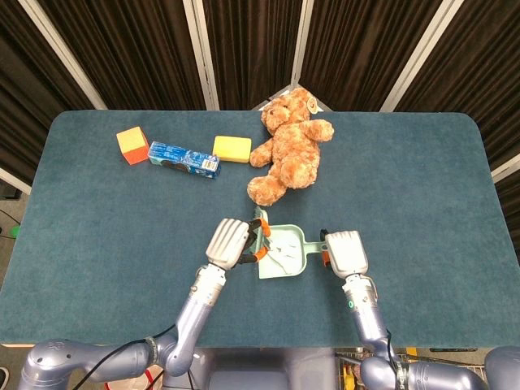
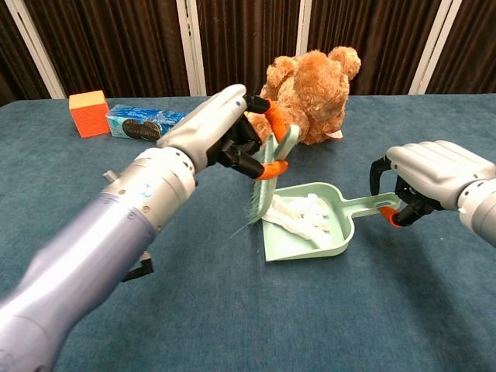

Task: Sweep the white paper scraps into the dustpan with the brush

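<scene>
A pale green dustpan (image 2: 335, 242) (image 1: 294, 261) lies on the blue table with white paper scraps (image 2: 302, 220) (image 1: 281, 250) inside it. My left hand (image 2: 226, 133) (image 1: 228, 241) grips the green brush (image 2: 264, 188) (image 1: 259, 227), whose bristles point left, away from the pan. At the pan's right end my right hand (image 2: 434, 176) (image 1: 345, 253) holds the handle (image 2: 370, 204).
A brown teddy bear (image 1: 290, 146) (image 2: 314, 81) lies just beyond the dustpan. Farther back left are an orange cube (image 1: 131, 145) (image 2: 87, 112), a blue packet (image 1: 184, 160) (image 2: 139, 122) and a yellow sponge (image 1: 231, 149). The table's front edge (image 1: 268, 343) is near.
</scene>
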Motion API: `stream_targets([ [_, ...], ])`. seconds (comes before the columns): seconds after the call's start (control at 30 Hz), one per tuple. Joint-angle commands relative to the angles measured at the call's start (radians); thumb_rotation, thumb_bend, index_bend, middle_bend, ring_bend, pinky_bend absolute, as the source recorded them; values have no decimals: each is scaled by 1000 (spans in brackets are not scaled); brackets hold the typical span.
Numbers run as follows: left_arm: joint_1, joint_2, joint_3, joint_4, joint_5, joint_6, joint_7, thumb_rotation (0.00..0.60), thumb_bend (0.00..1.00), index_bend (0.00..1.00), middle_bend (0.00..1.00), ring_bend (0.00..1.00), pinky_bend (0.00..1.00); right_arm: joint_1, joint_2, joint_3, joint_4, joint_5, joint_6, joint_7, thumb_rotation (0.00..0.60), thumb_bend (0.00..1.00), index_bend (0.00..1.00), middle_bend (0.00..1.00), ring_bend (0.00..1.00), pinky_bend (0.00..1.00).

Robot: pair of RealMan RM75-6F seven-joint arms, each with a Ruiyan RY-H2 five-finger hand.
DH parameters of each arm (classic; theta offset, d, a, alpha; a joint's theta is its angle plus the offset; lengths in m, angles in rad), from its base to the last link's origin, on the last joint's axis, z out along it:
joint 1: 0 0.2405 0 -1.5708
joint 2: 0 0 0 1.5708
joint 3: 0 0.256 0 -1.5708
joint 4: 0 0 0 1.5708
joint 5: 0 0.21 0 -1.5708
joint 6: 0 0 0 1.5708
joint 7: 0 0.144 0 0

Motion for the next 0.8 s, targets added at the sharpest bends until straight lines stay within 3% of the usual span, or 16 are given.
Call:
stream_targets([
  [0.03,-20,-29,-19,24,14,10,-2,600,581,791,1000,1000,1000,-2,6,-2,-3,-3,0,4,600,472,538,942,943,916],
  [0.17,-45,-52,-52,35,19,15,0,600,577,791,1000,1000,1000,-8,19,-5,-6,-6,2,10,600,472,538,942,943,917],
  [0.6,-10,23,-37,-64,58,55,4,600,566,790,1000,1000,1000,-18,33,-3,-12,6,12,6,600,471,526,943,943,916],
  [0.67,-3,46,-37,-89,65,60,6,600,564,790,1000,1000,1000,-19,36,-8,-16,11,10,-3,600,471,457,942,943,916],
  [0.8,11,92,-40,-139,67,67,21,600,562,790,1000,1000,1000,-21,40,-15,-28,19,15,-26,600,470,151,943,937,916],
])
